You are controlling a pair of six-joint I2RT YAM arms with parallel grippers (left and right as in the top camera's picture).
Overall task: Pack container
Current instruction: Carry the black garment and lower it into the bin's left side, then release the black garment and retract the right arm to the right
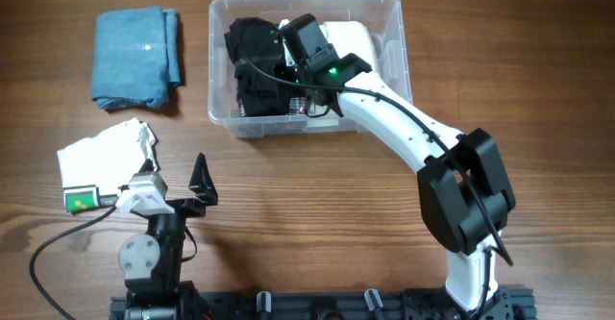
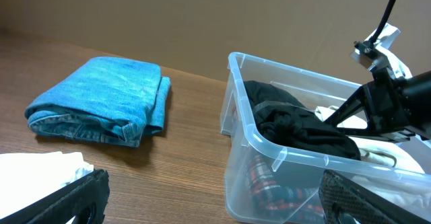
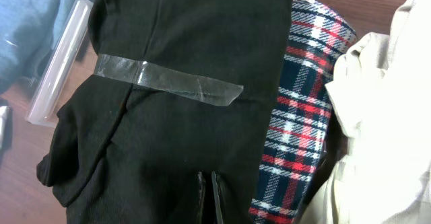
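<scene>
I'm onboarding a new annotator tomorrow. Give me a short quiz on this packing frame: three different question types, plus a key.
1. True or false: the folded blue denim lies inside the container.
2. Which arm's tool reaches over the container? A left, B right, C both.
3. Fill in: a strip of ____ runs across the black garment.
Key: 1 false, it lies outside; 2 B, the right tool; 3 clear tape.

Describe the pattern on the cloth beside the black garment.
Plaid cloth: navy, red, white; right wrist view.
</scene>
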